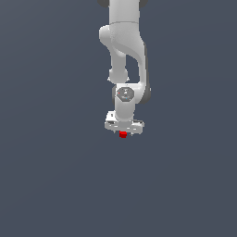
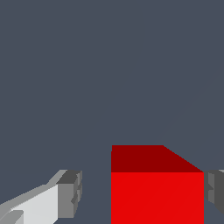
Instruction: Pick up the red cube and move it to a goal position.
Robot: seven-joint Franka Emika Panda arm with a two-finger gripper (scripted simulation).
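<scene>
Here the white Franka arm is hanging down from the upper edge of the exterior view, its links folding toward a wrist that is pointing straight down. At the bottom of it the white, bar-shaped gripper is sitting broadside to the camera, and the tiny bright red, plain-faced cube is showing just beneath the middle of that bar, far narrower than the bar itself. Everything around them is a flat, dark slate-grey background, so whether the cube is resting on a surface or hanging above one is not something the exterior view is settling.

In the wrist view the red cube is filling much of the picture, with a darker red top face and a brighter front face. It is lying between the two grey finger pads: one pad is sitting right against one side of the cube, while the other pad, on its white finger, is standing clearly apart from the opposite side, with a strip of grey background showing between them. So the gripper is standing spread wider than the cube, straddling it and not clamping it
</scene>
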